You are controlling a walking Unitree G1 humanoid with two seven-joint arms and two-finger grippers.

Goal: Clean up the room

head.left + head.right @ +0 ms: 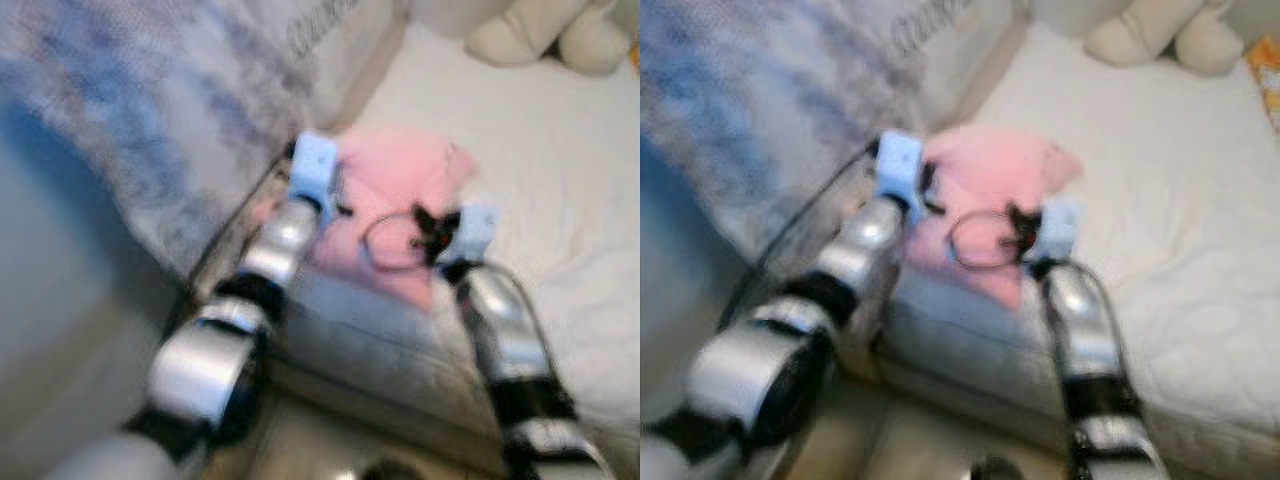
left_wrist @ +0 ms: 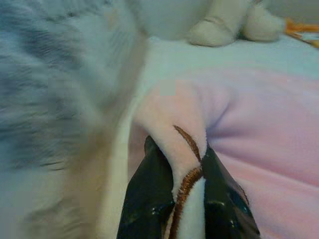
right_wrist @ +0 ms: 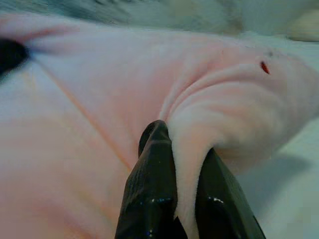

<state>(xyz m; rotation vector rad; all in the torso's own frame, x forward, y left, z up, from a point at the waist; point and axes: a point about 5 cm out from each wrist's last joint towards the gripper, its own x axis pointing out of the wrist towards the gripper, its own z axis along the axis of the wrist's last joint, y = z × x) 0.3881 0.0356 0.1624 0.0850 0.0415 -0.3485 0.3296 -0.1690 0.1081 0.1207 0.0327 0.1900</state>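
- Far left, a blue-grey blanket (image 1: 150,110) hangs blurred beside the bed (image 1: 540,180);
- left gripper (image 2: 187,199) is clenched on the pink pillow (image 1: 390,185), pinching its brown-stitched edge;
- right gripper (image 3: 182,199) pinches another fold; the pillow lies on the bed's near-left corner;
- seemingly mid-pickup; next, I'd judge, lift both ends together;
- plush toy (image 1: 540,35) sits far right.

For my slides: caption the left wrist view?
Left gripper pinching a fold of pink pillow on the bed.
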